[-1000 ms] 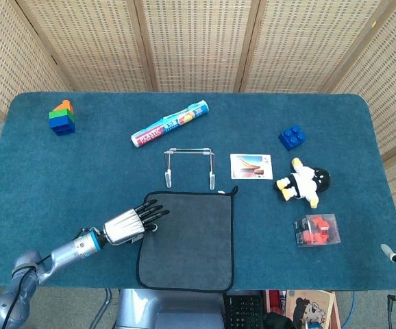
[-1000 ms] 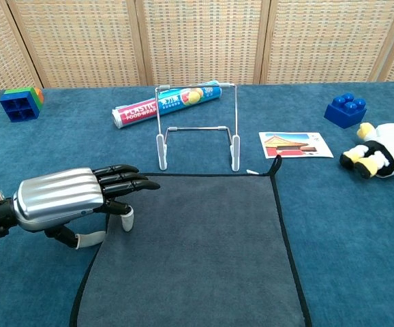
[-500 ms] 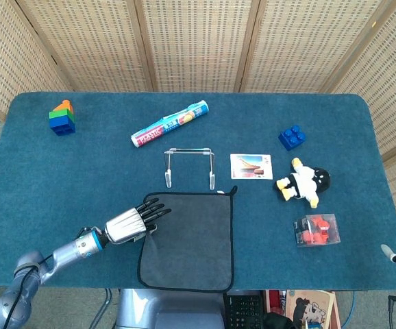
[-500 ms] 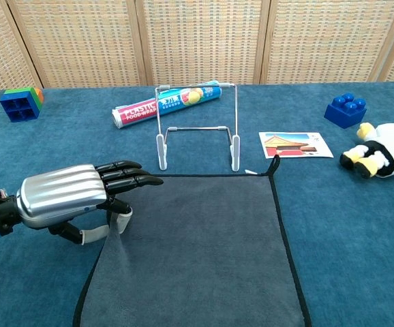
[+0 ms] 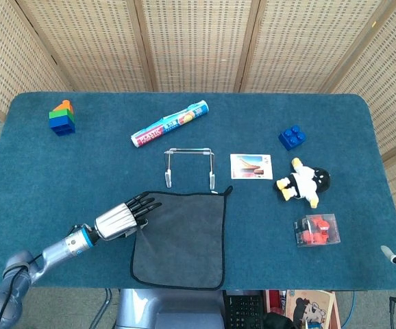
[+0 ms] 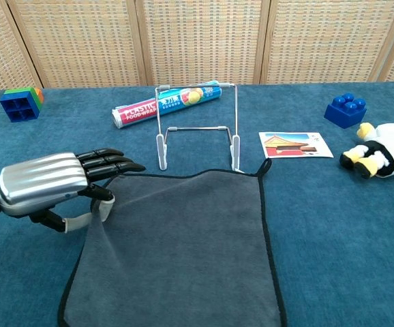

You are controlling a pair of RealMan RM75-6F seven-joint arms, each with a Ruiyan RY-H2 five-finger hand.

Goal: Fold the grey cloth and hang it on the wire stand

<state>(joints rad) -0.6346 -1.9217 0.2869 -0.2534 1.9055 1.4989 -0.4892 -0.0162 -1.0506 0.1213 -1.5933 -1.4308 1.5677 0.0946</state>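
On the blue table (image 5: 362, 123) I can count 1 grey cloth (image 5: 184, 240), lying mostly flat at the lower centre of the head view, its near edge at the table's front and its far edge just short of the feet of the 1 wire stand (image 5: 190, 166), which stands upright at mid-frame. The left hand (image 5: 119, 219) reaches in from the lower left; in the chest view the left hand (image 6: 54, 184) has its dark fingers (image 6: 112, 162) stretched forward and close together while the thumb pinches the cloth's left edge, which is lifted and wrinkled there. Around it sit 1 roll of plastic wrap (image 5: 170, 123), 1 picture card (image 5: 251, 166), 1 plush toy (image 5: 303, 182), 1 clear box of red parts (image 5: 316, 230), 1 blue brick (image 5: 291, 137) and 1 stack of coloured bricks (image 5: 62, 118) at upper left. The right hand is out of the chest view, with only its fingers showing at the right edge of the head view.
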